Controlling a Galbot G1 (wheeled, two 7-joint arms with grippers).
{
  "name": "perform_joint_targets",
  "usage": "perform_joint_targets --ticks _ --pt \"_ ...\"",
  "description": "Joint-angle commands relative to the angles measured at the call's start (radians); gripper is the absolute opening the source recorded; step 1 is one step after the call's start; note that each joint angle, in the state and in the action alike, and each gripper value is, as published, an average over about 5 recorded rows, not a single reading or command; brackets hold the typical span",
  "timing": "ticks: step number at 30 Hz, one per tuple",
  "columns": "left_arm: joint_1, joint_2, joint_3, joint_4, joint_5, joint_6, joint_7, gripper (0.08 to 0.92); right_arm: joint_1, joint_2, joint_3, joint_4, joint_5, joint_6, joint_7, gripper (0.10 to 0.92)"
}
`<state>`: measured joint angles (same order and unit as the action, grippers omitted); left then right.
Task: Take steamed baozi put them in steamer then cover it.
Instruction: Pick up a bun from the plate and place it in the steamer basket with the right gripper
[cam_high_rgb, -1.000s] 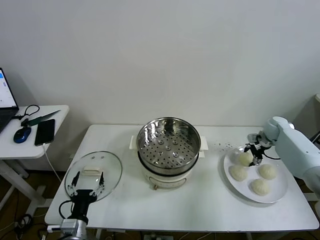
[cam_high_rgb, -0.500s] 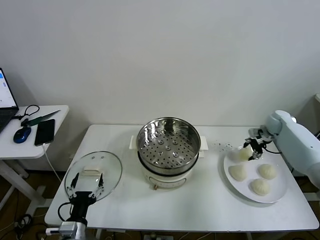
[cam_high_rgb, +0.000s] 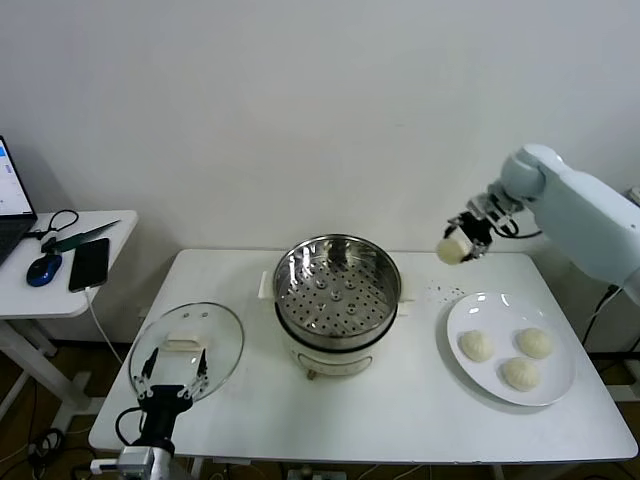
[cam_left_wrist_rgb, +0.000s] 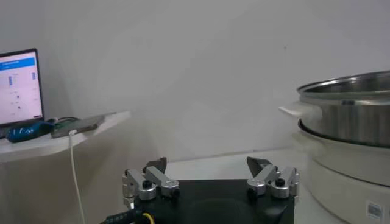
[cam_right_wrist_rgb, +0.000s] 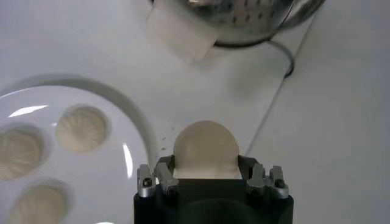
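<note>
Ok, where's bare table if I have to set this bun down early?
Bare white tabletop lies between the shiny steel steamer and the white plate, and along the front edge. The plate is crowded with three cream buns; the round glass lid fills the left end.

The steamer (cam_high_rgb: 338, 300) stands mid-table (cam_high_rgb: 400, 410), with a glass lid (cam_high_rgb: 188, 350) lying to its left and a plate (cam_high_rgb: 560, 385) bearing three steamed baozi (cam_high_rgb: 520, 374) to its right. A fourth baozi (cam_high_rgb: 453, 249) hangs in the right gripper (cam_high_rgb: 462, 240), between steamer and plate.
</note>
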<state>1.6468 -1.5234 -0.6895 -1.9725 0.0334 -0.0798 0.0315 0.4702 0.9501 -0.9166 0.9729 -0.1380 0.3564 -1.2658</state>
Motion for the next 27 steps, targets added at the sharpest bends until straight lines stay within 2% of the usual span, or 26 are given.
perform_joint_targets --ticks 1,11,19,27 --pt "0.003 0.000 0.000 0.000 0.000 0.001 0.001 0.823 0.185 0.113 -0.130 0.091 0.021 0.119 -0.011 0.679" --pt "0.004 0.014 -0.009 0.003 -0.004 0.006 0.001 0.823 0.077 0.302 -0.124 0.161 -0.241 0.268 0.044 0.679" --pt "0.010 0.017 -0.010 0.001 -0.012 0.009 0.001 0.823 -0.037 0.392 -0.112 0.105 -0.435 0.323 0.109 0.679" --pt "0.015 0.020 -0.014 0.001 -0.019 0.009 0.001 0.823 -0.122 0.423 -0.094 0.022 -0.537 0.349 0.134 0.679"
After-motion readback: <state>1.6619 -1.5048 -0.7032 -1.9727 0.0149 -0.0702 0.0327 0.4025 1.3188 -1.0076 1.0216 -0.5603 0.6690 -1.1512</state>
